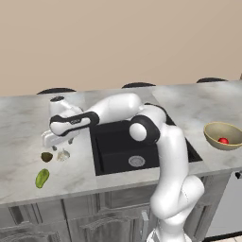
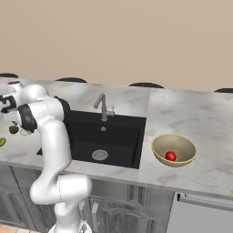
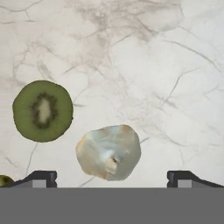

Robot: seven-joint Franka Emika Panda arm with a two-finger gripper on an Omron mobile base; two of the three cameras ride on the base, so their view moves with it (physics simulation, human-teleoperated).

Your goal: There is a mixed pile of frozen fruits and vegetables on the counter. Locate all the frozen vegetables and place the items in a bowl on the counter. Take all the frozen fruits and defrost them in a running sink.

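While the gripper (image 3: pixel 111 177) is held spread wide over the garlic bulb (image 3: pixel 108 152), nothing is pinched. Its fingertips (image 3: pixel 40 178) are in view near the frame bottom, and the kiwi slice (image 3: pixel 42 110) is seen just beside.

My marbled tabletop (image 1: pixel 28 118) carries, left of the sink (image 1: pixel 118 146), a garlic bulb (image 1: pixel 63 154), kiwi (image 1: pixel 46 157) and oblong fruit (image 1: pixel 42 177); the bowl (image 1: pixel 213 136) sits right

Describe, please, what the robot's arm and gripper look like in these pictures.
The glossy white rounded arm has dark joint bands, one at the elbow. The wrist carries a black collar with small pale lettering. The white gripper has two small dark finger tips.
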